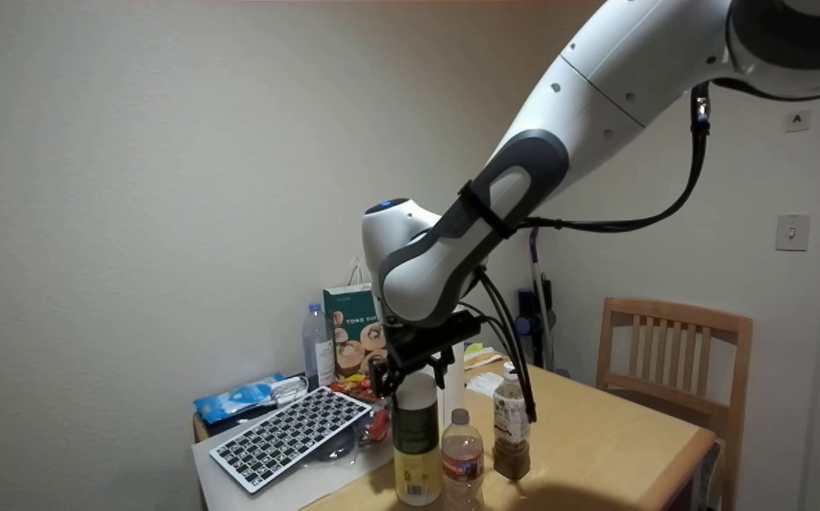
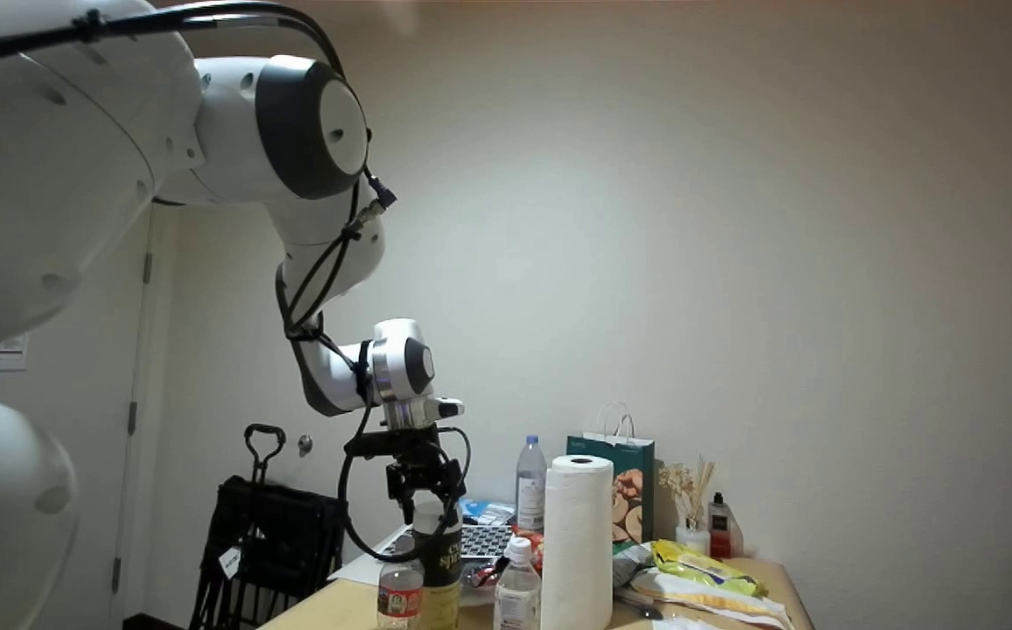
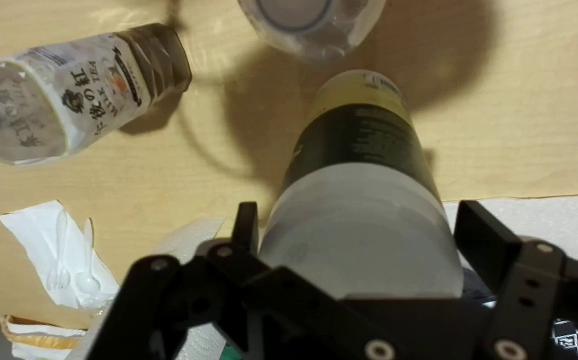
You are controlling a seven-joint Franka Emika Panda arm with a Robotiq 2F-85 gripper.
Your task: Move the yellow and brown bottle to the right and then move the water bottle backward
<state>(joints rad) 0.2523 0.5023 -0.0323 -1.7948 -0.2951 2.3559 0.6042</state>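
Observation:
The yellow and brown bottle (image 1: 417, 472) stands upright on the table, a wide jar with a whitish lid, dark band and yellow base. In the wrist view its lid (image 3: 359, 235) lies between the two black fingers (image 3: 245, 227). My gripper (image 1: 416, 380) is straight above, open around the lid, with a thin gap at the left pad; contact at the right pad I cannot tell. The clear water bottle (image 1: 462, 454), with a greyish cap and red label, stands close beside the jar. Only part of this water bottle (image 3: 314, 25) shows at the wrist view's top edge.
A milk tea bottle (image 1: 511, 426) with brown liquid stands nearby. A tall paper towel roll (image 2: 578, 542) rises close to the bottles. Beyond are a checkered board (image 1: 289, 436), a taller clear bottle (image 1: 319, 348), a green paper bag (image 1: 357, 326) and snack packets (image 2: 699, 564).

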